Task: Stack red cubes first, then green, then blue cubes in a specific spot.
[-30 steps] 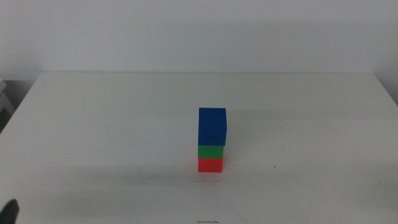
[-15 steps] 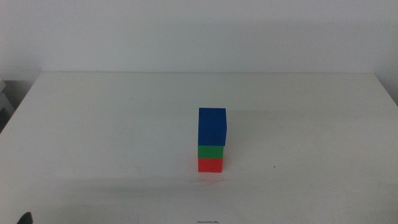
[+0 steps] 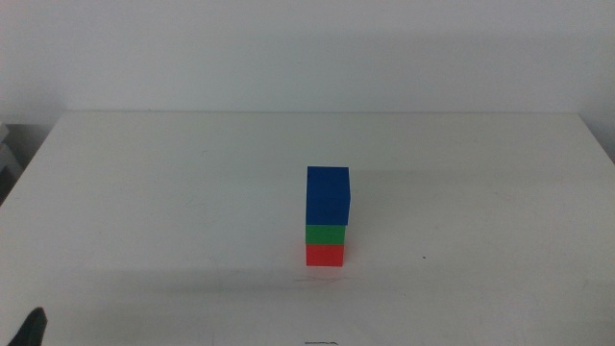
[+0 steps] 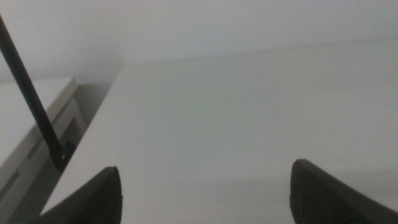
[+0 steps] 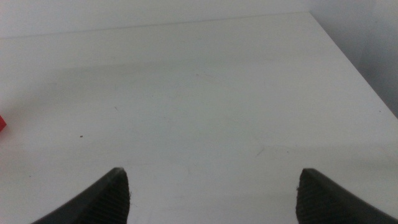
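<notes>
Standing upright mid-table (image 3: 144, 192), the 3-cube stack had red cube (image 3: 326, 255) under green cube (image 3: 326, 234) under blue cube (image 3: 329, 195). Left gripper (image 4: 205, 186) and right gripper (image 5: 214, 190) were both spread apart and empty; only the right wrist view caught a red sliver.

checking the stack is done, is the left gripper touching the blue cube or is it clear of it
Apart. The middle view shows the left gripper at the bottom-left corner, with bare table between it and the blue cube topping the stack.
</notes>
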`<action>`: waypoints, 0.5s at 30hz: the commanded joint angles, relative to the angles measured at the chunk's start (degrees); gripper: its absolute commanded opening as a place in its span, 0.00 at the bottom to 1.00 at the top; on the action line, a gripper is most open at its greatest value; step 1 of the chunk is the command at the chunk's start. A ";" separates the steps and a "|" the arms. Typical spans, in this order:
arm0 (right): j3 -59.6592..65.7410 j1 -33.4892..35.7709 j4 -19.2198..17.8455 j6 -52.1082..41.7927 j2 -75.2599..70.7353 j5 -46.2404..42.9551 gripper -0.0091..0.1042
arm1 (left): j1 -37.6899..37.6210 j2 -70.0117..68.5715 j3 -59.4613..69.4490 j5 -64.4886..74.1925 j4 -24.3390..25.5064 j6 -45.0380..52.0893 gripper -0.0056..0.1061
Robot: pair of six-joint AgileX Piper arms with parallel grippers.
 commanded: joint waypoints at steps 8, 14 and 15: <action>-0.88 -0.36 -0.58 -0.61 -1.24 -8.49 0.83 | -0.08 -1.17 -0.19 -8.40 -0.15 -0.95 0.86; -0.88 -0.36 -0.58 -0.61 -1.24 -9.40 0.83 | -0.08 -1.17 -0.19 -8.69 -0.15 -0.95 0.86; -0.88 -0.36 -0.58 -0.61 -1.24 -9.40 0.83 | -0.08 -1.11 -0.19 -8.68 -0.15 -0.95 0.86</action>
